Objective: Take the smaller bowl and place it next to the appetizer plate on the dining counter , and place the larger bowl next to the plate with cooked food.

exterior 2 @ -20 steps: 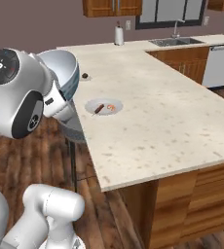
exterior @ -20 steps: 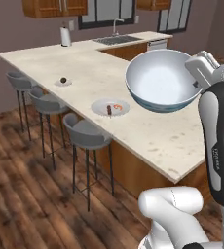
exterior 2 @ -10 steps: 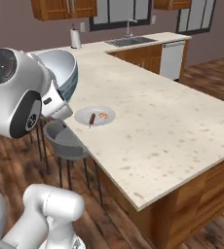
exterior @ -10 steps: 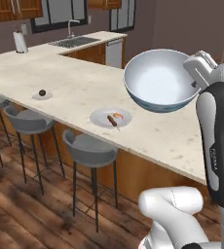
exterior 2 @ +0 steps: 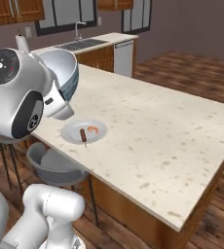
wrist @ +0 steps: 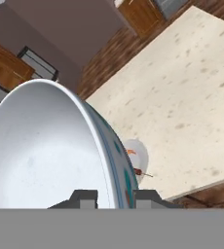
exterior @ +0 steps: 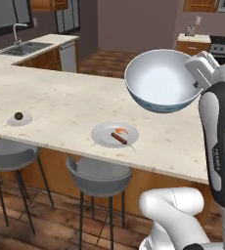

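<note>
1. The arm is carrying the larger bowl (exterior: 163,80) in the air over the dining counter (exterior: 75,105). It hangs above the beige stone, up and to the right of the plate with cooked food (exterior: 115,135) as the left base camera looks at it. To my eye this is the carry toward that plate.

2. To do this step well, I would keep the bowl as level as the hold on its rim allows. It should come down on bare stone just beside the sausage plate, not over it.

3. The free stretch of counter to the plate's right in the left base view looks like the safest landing. The near edge above the grey stool (exterior: 101,173) is close, so the bowl should be set well in from that edge.

4. The appetizer plate (exterior: 19,118) with its dark ball sits well apart, further left along the same counter. It is no part of this placing.

5. From the hand camera, the gripper (wrist: 113,196) straddles the bowl's rim. One fingertip is inside against the pale bluish wall and the other is outside against the blue-green pattern.

6. The jaws stand part-open, pinched on that thin rim, and the whole bowl hangs from that one pinch. I would lower slowly and let go only once the base rests flat on the stone.
</note>
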Robot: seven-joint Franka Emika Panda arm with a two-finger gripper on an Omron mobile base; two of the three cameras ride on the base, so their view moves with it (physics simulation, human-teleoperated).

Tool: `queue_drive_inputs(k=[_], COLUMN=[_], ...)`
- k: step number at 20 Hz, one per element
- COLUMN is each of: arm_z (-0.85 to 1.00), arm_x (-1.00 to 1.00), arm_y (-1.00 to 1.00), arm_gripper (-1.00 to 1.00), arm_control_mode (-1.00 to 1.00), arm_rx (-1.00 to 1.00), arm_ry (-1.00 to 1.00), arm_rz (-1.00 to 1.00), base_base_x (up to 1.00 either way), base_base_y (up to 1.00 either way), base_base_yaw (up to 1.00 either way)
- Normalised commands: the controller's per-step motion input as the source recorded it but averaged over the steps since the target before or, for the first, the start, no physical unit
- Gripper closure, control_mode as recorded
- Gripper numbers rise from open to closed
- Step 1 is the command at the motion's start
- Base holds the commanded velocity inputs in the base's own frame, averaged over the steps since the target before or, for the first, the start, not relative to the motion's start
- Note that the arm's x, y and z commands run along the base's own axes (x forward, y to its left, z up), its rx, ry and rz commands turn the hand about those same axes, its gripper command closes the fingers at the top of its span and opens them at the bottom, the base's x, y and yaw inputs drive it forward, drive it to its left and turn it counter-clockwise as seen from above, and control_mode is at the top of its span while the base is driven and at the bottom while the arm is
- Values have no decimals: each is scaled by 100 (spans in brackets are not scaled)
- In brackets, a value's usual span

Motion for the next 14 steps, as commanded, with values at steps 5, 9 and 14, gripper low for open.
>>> queue_drive_inputs(k=[5, 9, 14], arm_z=[0, 0, -7], arm_x=[0, 0, 0], arm_y=[0, 0, 0], arm_gripper=[100, 100, 100], arm_control_mode=[100, 100, -100], arm_rx=[0, 0, -1], arm_ry=[0, 0, 0], arm_rz=[0, 0, -8], base_base_x=[31, 19, 6], base_base_y=[76, 38, 24], base_base_yaw=[-50, -44, -34])
